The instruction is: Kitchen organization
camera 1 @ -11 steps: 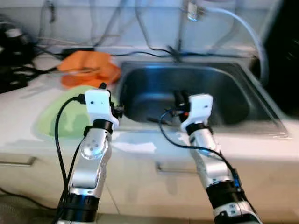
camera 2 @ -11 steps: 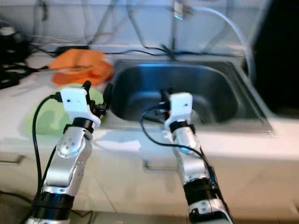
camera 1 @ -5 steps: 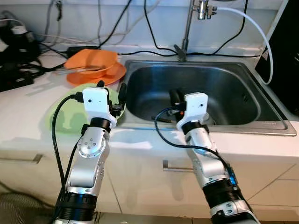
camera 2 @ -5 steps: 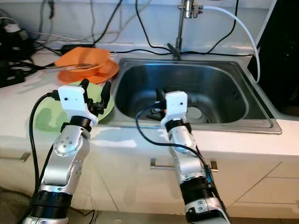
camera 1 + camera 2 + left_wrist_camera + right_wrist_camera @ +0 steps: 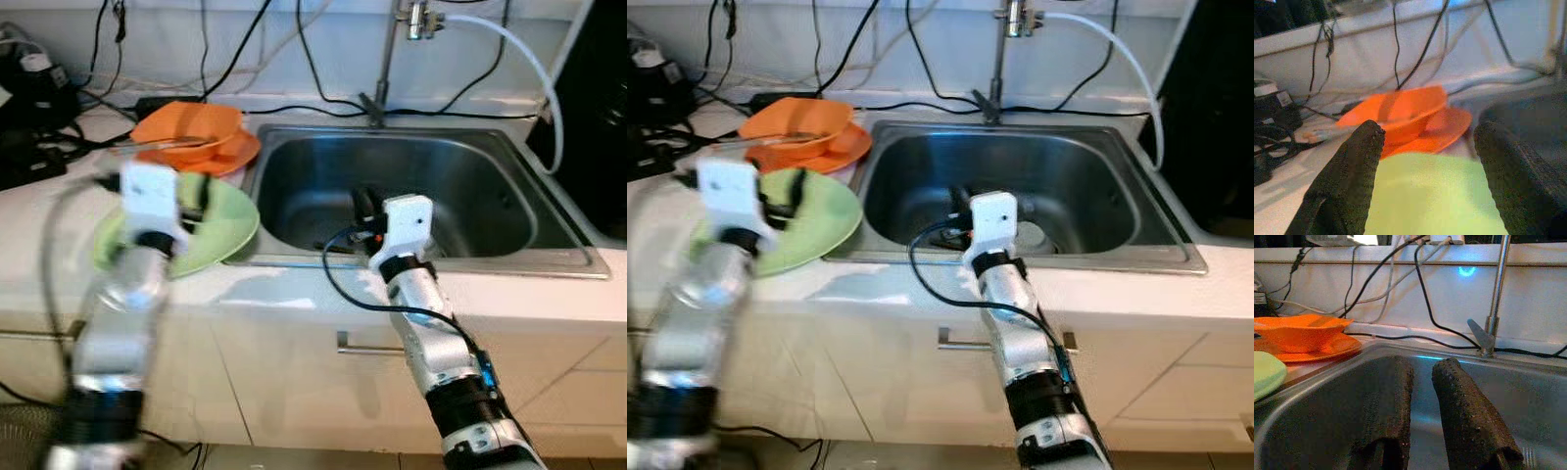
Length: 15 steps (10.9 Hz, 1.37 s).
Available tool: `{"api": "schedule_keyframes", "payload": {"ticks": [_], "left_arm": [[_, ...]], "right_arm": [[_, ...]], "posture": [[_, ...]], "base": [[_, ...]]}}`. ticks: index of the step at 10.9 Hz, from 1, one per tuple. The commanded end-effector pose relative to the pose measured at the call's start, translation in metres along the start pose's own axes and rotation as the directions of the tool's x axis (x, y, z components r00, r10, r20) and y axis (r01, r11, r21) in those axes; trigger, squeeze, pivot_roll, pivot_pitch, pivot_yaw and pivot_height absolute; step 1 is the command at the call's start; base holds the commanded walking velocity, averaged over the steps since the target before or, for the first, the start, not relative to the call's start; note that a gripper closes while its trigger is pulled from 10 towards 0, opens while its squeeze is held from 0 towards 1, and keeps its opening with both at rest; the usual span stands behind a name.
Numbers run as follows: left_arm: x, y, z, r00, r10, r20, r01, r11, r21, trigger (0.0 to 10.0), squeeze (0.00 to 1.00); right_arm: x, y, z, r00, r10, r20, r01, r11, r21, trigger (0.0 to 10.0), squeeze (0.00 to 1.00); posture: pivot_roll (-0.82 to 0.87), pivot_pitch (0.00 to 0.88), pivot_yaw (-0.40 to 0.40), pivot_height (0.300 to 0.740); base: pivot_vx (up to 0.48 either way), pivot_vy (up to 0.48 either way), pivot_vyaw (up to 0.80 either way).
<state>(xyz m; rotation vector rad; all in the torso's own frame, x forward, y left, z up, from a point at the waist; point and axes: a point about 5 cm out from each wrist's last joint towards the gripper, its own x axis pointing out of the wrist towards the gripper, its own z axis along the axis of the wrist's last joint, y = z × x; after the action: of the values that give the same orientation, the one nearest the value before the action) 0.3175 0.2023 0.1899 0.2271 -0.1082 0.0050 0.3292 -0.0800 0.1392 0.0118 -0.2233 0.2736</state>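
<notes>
**Kitchen sink station: two hands, plates, basin**

Hard to make out: the left arm is smeared by motion blur in both eye views, so the left hand (image 5: 186, 201) reads only as a dark shape beyond a white wrist block. The sink (image 5: 294, 157) floor behind the right wrist is partly hidden. The cables along the back wall are cut off at the top edge.

Left hand: over the green plate (image 5: 220, 235). In the left wrist view its two rough black fingers (image 5: 1347, 176) stand wide apart, released, with nothing between them.

Green plate: round, matte, pale green; lies on the white table (image 5: 274, 294) just left of the sink, its edge reaching the sink rim.

Orange bowl (image 5: 191, 127): glossy, sits on an orange plate (image 5: 235, 157) behind the green plate, against a tangle of black cables.

Right hand (image 5: 1422, 377): over the steel basin's front edge, fingers nearly together with a narrow gap, holding nothing.

Sink: brushed stainless steel, rounded corners. Faucet (image 5: 392, 59): a thin metal stem at the back, with a white hose attached.
</notes>
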Motion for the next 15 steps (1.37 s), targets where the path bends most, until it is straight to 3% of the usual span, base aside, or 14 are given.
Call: {"api": "schedule_keyframes", "payload": {"ticks": [1,2,3,4,5,9,10,13,15], "left_arm": [[0.003,-0.002,-0.001,0.997,-0.051,-0.052,0.053,0.998,0.041,10.0,0.0],[0.002,-0.002,-0.007,0.981,-0.129,-0.144,0.141,0.987,0.073,10.0,0.0],[0.001,-0.012,-0.007,0.957,-0.227,-0.181,0.237,0.971,0.033,10.0,0.0],[0.001,-0.013,-0.007,0.952,-0.242,-0.19,0.251,0.968,0.026,10.0,0.0],[0.002,-0.019,-0.005,0.92,-0.314,-0.234,0.332,0.943,0.04,10.0,0.0],[0.005,-0.024,0.005,0.904,-0.354,-0.238,0.354,0.934,-0.044,10.0,0.0],[0.004,-0.023,0.009,0.91,-0.341,-0.237,0.343,0.939,-0.035,10.0,0.0],[0.003,0.005,0.01,0.928,-0.213,-0.305,0.243,0.968,0.063,10.0,0.0],[0.0,0.018,0.0,0.908,-0.171,-0.382,0.228,0.968,0.109,10.0,0.0]], "right_arm": [[0.002,0.001,0.0,1.0,0.012,-0.009,-0.012,1.0,-0.005,10.0,0.0],[0.002,0.002,0.0,1.0,0.017,-0.011,-0.017,1.0,-0.003,10.0,0.0],[0.002,0.002,0.0,1.0,0.021,-0.015,-0.021,1.0,-0.003,10.0,0.0],[0.002,0.002,-0.001,1.0,0.022,-0.016,-0.022,1.0,-0.003,10.0,0.0],[0.002,0.003,-0.002,0.999,0.038,-0.027,-0.038,0.999,-0.006,10.0,0.0],[0.003,0.003,-0.002,0.999,0.04,-0.03,-0.04,0.999,-0.008,10.0,0.0],[0.004,0.004,-0.001,0.999,0.041,-0.03,-0.042,0.999,-0.008,10.0,0.0],[0.002,0.004,-0.003,0.998,0.042,-0.038,-0.042,0.999,-0.007,10.0,0.0],[0.003,0.004,-0.003,0.998,0.044,-0.04,-0.045,0.999,-0.006,10.0,0.0]], "posture": [[0.16,0.0,0.024,0.74],[0.16,0.0,0.026,0.74],[0.16,0.0,0.027,0.74],[0.16,0.0,0.029,0.74],[0.15,0.0,0.03,0.74],[0.15,0.0,0.038,0.74],[0.15,0.0,0.04,0.74],[0.15,0.0,0.039,0.74],[0.16,0.0,0.038,0.74]], "base": [[0.0,0.0,0.0],[0.0,0.0,0.0],[0.0,0.0,0.0],[0.0,0.0,0.0],[0.0,0.0,0.0],[0.0,0.0,0.0],[0.0,0.0,0.0],[0.0,0.0,0.0],[0.0,0.0,0.0]]}}
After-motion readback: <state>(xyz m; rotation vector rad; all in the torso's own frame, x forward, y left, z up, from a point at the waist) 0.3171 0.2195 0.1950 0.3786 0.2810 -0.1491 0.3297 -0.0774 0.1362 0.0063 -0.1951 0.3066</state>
